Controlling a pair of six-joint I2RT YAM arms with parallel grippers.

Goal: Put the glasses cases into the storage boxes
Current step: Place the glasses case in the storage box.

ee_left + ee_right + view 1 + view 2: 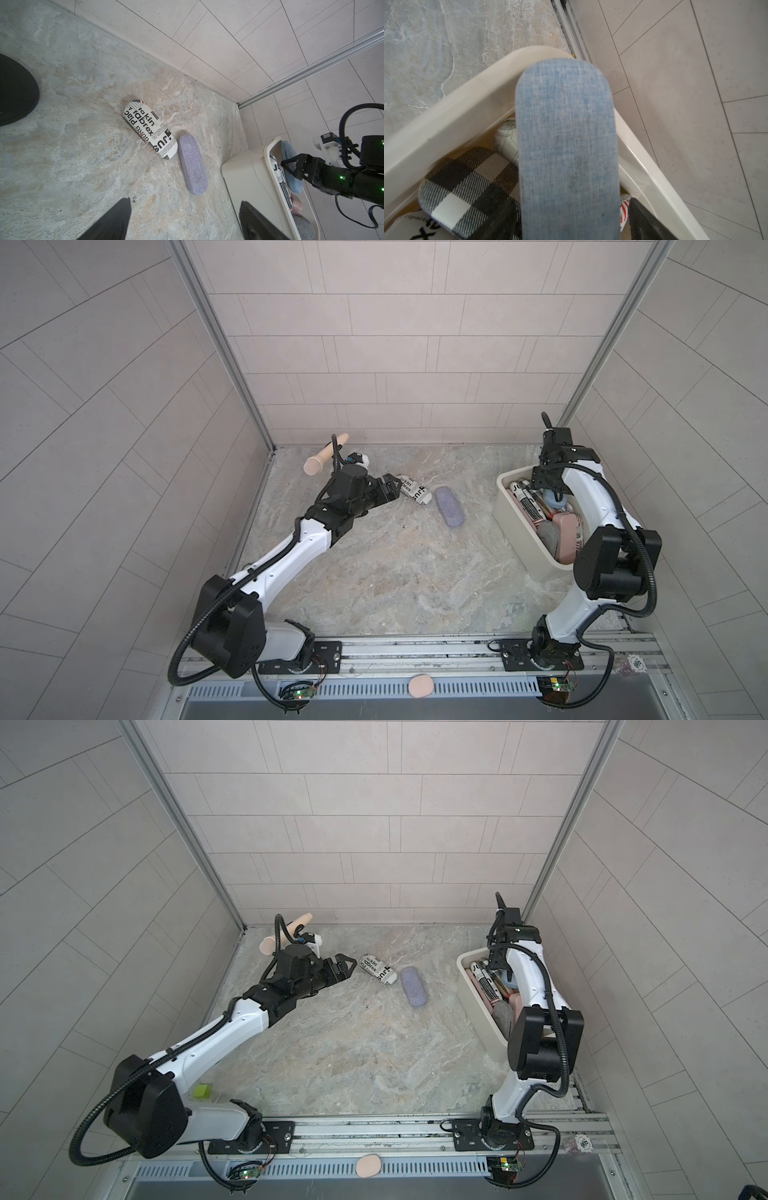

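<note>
Two glasses cases lie side by side on the marbled table: a newspaper-print case (411,489) (379,970) (150,129) and a lavender one (449,506) (413,986) (193,164). My left gripper (388,489) (184,207) is open and empty, just left of the newspaper-print case. The cream storage box (513,518) (245,176) (446,116) at the right holds several cases. My right gripper (548,489) (571,207) hangs over the box's far end. A light blue case (566,145) (295,182) stands between its open jaws, with a gap at one finger.
A pink microphone (324,456) on a black stand base (14,89) stands at the back left, behind my left wrist. A plaid case (467,180), a pink case (565,526) and a grey case (549,537) lie in the box. A pink oval pad (420,686) sits on the front rail.
</note>
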